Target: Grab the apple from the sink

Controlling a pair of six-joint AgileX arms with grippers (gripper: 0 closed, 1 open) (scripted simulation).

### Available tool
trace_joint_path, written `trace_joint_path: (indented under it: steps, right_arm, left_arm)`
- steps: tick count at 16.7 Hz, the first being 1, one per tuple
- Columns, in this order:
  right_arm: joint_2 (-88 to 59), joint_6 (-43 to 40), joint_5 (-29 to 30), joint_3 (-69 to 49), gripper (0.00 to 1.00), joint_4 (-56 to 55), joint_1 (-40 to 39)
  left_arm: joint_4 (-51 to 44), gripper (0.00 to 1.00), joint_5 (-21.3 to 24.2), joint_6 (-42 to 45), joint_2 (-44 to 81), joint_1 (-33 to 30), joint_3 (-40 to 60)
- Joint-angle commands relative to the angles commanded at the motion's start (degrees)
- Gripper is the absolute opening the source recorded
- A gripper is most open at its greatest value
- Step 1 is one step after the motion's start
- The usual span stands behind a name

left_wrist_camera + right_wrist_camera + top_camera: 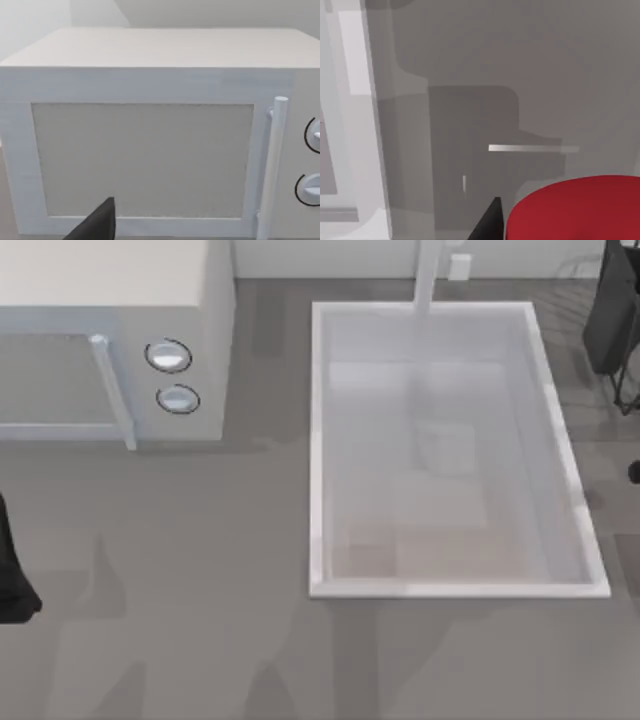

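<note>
- From the top view we see the sink [320, 450], a white basin with a thick rim, on the right half of the grey tabletop [200, 640], its faucet post [428, 280] at the far short side. The white microwave [200, 300] stands at the far left, its two knobs [168, 356] on the front at the end nearer the sink. Our left arm [12, 580] sits at the left edge, our right arm [615, 310] at the far right edge.
- In the left wrist view, one dark finger [97, 225] of the left pincer points at the microwave door [142, 160]; we cannot tell whether that pincer is open or closed.
- In the right wrist view, the apple [580, 210] sits red right beside a dark finger [487, 222] of the right pincer, above the tabletop with the sink rim [357, 60] off to one side; the grip itself we cannot tell.
</note>
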State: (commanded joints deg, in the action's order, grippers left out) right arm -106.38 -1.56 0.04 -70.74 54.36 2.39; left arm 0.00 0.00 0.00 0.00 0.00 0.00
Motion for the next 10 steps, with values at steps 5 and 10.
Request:
trace_joint_path:
  steps: [5, 10]
  right_arm:
    - [0.0, 0.0, 0.0, 0.0, 0.68, 0.0, 0.0]
    - [0.0, 0.0, 0.0, 0.0, 1.0, 0.0, 0.0]
  left_arm:
    - [0.0, 1.0, 0.0, 0.0, 0.0, 0.0, 0.0]
    - [0.0, 1.0, 0.0, 0.0, 0.0, 0.0, 0.0]
